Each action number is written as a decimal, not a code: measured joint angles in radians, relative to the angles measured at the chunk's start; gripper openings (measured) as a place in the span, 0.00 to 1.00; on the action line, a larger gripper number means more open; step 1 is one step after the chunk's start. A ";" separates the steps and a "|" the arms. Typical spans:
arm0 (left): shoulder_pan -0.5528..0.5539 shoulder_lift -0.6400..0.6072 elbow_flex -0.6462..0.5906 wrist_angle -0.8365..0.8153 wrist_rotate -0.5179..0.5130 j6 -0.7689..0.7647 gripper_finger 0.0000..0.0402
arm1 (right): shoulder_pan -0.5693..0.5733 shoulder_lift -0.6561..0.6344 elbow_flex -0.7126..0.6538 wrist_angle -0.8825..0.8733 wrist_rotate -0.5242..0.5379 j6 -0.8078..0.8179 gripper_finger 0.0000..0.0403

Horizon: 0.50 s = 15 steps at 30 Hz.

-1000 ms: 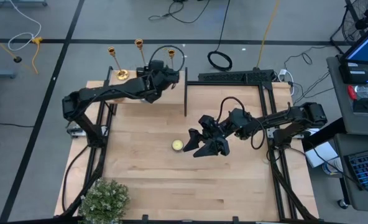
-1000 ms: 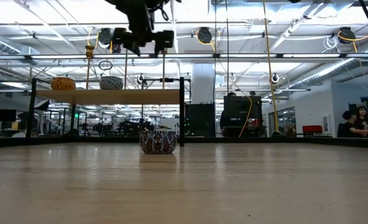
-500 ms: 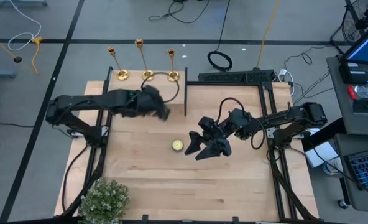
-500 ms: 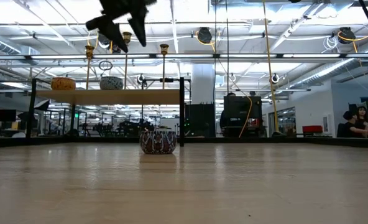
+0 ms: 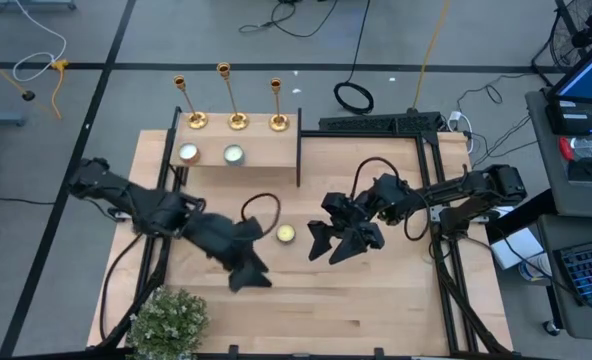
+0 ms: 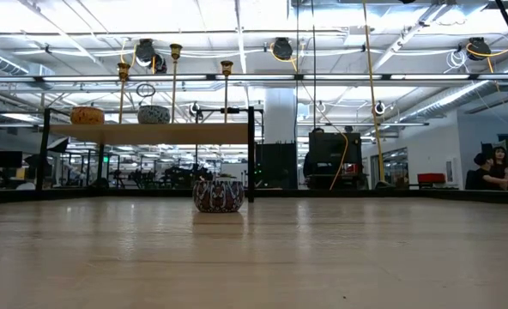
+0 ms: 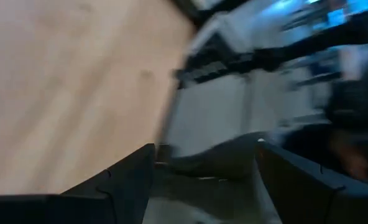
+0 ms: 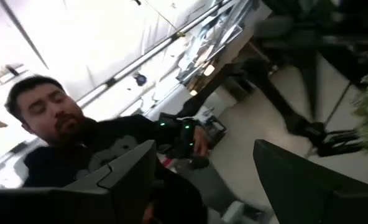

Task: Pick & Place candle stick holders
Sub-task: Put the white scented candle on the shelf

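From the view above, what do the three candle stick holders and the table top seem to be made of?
The candle stick holders look like polished brass or another gold-coloured metal: thin stems and bright shiny round bases. The table top looks like pale wood with a matte finish: parallel board lines and grain show.

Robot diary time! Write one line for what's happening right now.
candlesticks: three upright on shelf | left gripper: open, empty, over table | right gripper: open, empty, high above table

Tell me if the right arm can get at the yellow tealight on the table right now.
Probably yes. The right end effector hangs open high above the table, off to one side of the yellow tealight. The left end effector is also high up, off to the candle's other side, and does not cover it.
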 joint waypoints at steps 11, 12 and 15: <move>-0.191 -0.004 0.001 0.252 -0.021 -0.144 0.71 | 0.049 0.000 0.000 0.046 0.188 -0.017 0.66; -0.206 -0.005 0.000 0.240 -0.017 -0.149 0.71 | 0.047 0.000 0.000 0.044 0.205 -0.036 0.66; -0.244 -0.015 0.000 0.204 -0.019 -0.167 0.71 | 0.024 0.000 0.000 0.044 0.272 -0.091 0.66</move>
